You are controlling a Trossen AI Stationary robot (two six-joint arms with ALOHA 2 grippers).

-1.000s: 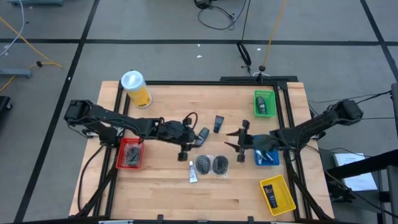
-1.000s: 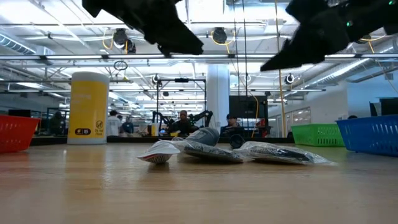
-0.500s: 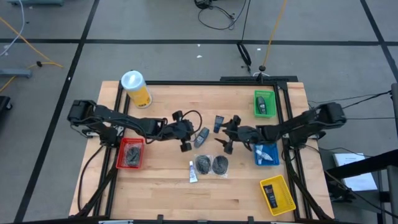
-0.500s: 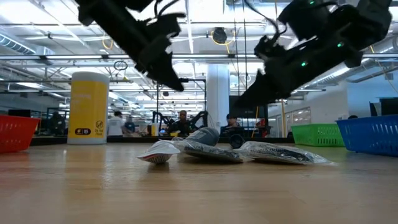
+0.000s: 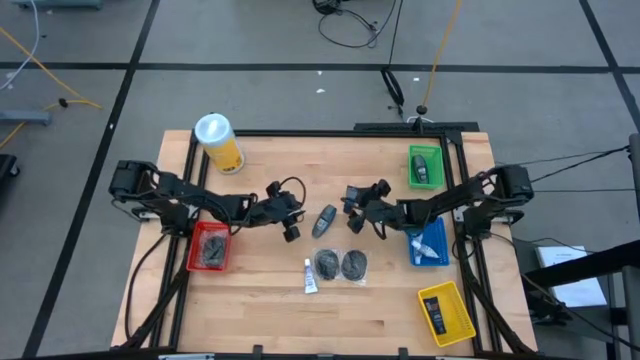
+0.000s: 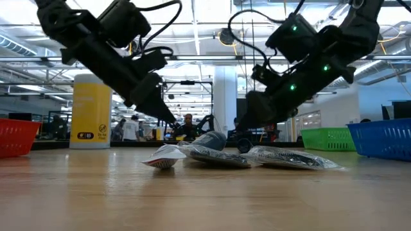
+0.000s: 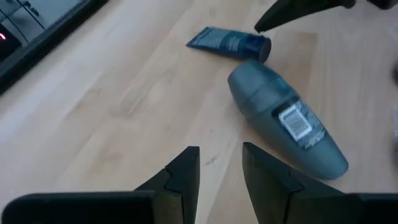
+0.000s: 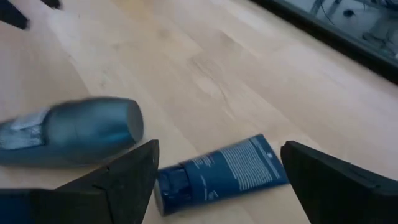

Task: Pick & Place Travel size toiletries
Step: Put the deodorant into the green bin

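Note:
A dark blue tube (image 8: 217, 171) lies flat on the wood between the wide-open fingers of my right gripper (image 8: 224, 186), which touch nothing; that gripper (image 5: 352, 207) hovers low at mid-table. A grey bottle (image 7: 286, 121) lies on its side just ahead of my left gripper (image 7: 219, 168), whose fingers are slightly apart and empty; in the high view the bottle (image 5: 324, 220) sits between both grippers, with my left gripper (image 5: 291, 230) on its left. Two round dark packets (image 5: 341, 264) and a thin white tube (image 5: 310, 277) lie nearer the near edge.
A red bin (image 5: 210, 246) holding a dark packet stands at the left, a green bin (image 5: 425, 166) far right, a blue bin (image 5: 428, 246) under the right arm, a yellow bin (image 5: 445, 312) near right. A yellow canister (image 5: 220, 143) stands at the far left corner.
My right gripper has moved from over the wood left of the blue bin toward the table's left and far side and come down low over the blue tube. My left gripper has drawn back a little toward the left and sunk lower beside the grey bottle. No item has moved.

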